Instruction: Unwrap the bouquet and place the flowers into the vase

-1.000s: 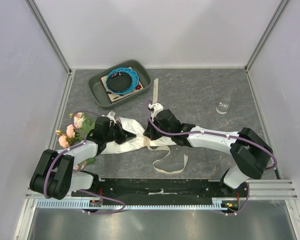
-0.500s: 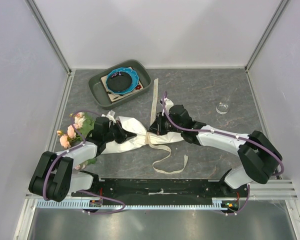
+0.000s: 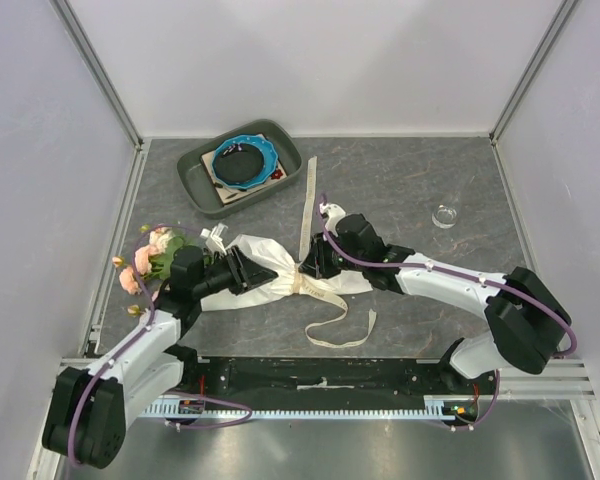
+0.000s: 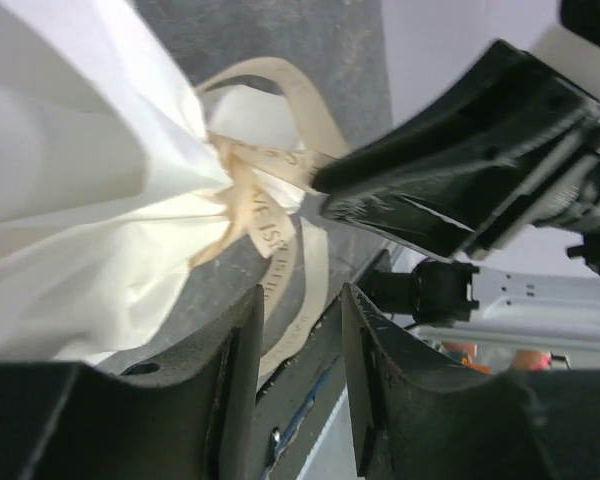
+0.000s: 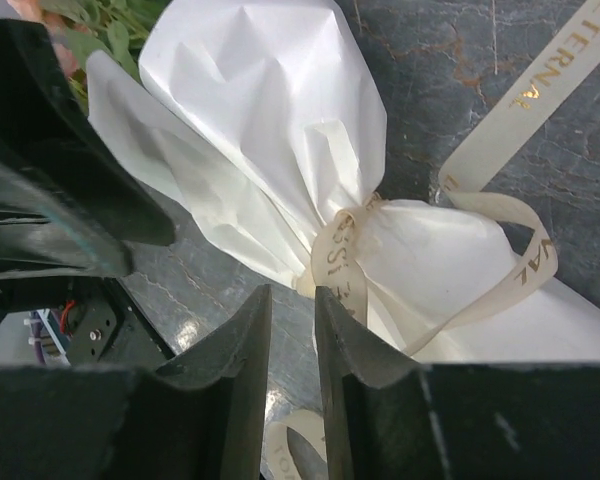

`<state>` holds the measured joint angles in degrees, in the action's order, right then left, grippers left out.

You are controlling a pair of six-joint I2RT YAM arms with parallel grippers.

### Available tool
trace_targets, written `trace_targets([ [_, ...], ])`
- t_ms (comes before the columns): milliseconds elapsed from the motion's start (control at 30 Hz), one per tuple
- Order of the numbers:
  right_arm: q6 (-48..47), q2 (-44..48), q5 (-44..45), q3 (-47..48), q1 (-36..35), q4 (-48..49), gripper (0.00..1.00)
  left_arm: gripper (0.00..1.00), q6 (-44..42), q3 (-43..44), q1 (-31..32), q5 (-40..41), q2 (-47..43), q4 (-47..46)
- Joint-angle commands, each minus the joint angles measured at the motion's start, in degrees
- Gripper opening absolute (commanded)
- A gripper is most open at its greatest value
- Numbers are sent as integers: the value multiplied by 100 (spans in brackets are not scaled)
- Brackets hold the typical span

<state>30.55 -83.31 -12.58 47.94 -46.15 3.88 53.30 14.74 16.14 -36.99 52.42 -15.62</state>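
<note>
Bouquet (image 3: 270, 270): wrapped, ribbon (image 3: 302, 281) tied.
Vase (image 3: 444, 215): empty, nr right edge.
L gripper (image 4: 300, 308): apart, empty.
R gripper (image 5: 292, 296): apart, empty.

A: What lies ahead of the left gripper (image 4: 300, 300)?
B: The bouquet (image 4: 80, 180), its white paper gathering into a knot of cream ribbon (image 4: 272, 240) with gold lettering.
A: And the jaws?
B: Apart, nothing between them; a ribbon loop lies just beyond.
A: To the right?
B: The right gripper (image 4: 345, 190), its black tip at the knot, over the grey table (image 4: 270, 40)
</note>
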Motion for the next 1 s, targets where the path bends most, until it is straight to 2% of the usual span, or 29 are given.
trace_targets([
  [0,-207,-10,159,242,-122,-168,31,43,-13,361,20,-748,-145,-169],
  [67,-163,-80,220,268,-289,-160,33,41,49,546,56,-757,187,-301],
  [200,4,-291,352,277,-430,16,34,28,58,1073,117,-573,1065,-416],
  [400,197,-739,493,382,-465,245,34,19,58,1136,117,60,2042,-714],
  [967,259,-1020,1223,514,-491,51,39,4,-162,960,109,447,3045,-987],
])
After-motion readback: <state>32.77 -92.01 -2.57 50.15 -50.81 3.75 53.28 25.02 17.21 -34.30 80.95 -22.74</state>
